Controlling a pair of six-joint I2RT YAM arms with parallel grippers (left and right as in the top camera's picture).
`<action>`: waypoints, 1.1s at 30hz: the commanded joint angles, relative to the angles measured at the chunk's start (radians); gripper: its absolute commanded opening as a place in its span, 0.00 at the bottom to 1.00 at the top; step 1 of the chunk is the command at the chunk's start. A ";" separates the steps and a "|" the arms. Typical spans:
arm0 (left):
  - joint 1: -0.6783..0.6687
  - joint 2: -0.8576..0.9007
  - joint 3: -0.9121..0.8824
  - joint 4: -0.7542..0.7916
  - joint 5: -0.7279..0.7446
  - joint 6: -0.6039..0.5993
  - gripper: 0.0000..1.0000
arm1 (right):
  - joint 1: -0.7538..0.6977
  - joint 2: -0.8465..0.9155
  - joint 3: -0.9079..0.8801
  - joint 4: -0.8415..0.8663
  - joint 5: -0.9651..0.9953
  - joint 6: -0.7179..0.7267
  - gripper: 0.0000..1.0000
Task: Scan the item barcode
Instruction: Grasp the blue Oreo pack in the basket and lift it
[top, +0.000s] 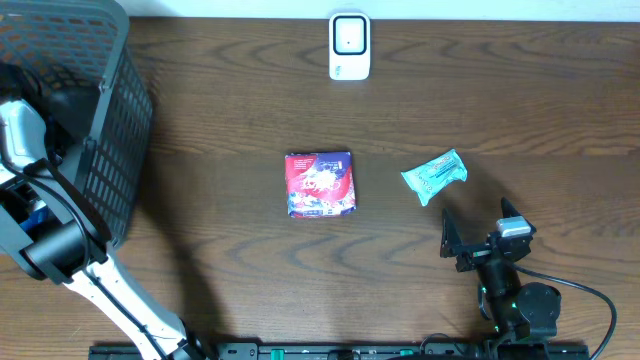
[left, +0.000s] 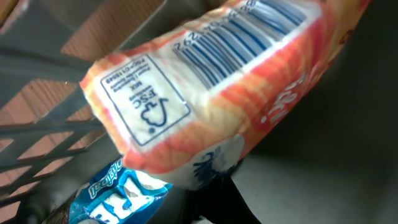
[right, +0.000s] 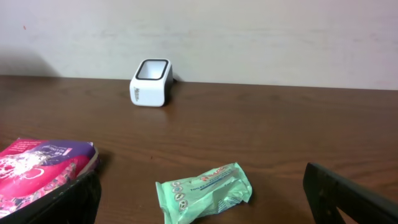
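Note:
An orange-and-white packet (left: 211, 81) fills the left wrist view, its blue barcode (left: 249, 37) facing the camera. My left gripper (left: 214, 186) is down inside the grey basket (top: 110, 120), shut on the packet's lower corner; one dark finger (left: 239, 202) shows beneath it. From overhead the gripper itself is mostly hidden by its own arm. The white scanner (top: 349, 46) stands upright at the table's far edge. My right gripper (top: 478, 238) rests open near the front right, with nothing between its fingers (right: 348, 199).
A blue-and-white packet (left: 112, 196) lies in the basket under the orange one. On the table lie a red-and-purple packet (top: 320, 184) in the middle and a green packet (top: 434, 175) just beyond the right gripper.

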 joint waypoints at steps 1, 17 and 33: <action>0.003 -0.017 -0.004 -0.028 -0.001 0.002 0.07 | -0.013 -0.004 -0.003 -0.002 -0.009 -0.007 0.99; 0.000 -0.433 -0.004 -0.024 0.559 -0.025 0.07 | -0.013 -0.004 -0.003 -0.002 -0.009 -0.007 0.99; -0.138 -0.760 -0.004 0.087 0.973 -0.043 0.07 | -0.013 -0.004 -0.003 -0.002 -0.009 -0.007 0.99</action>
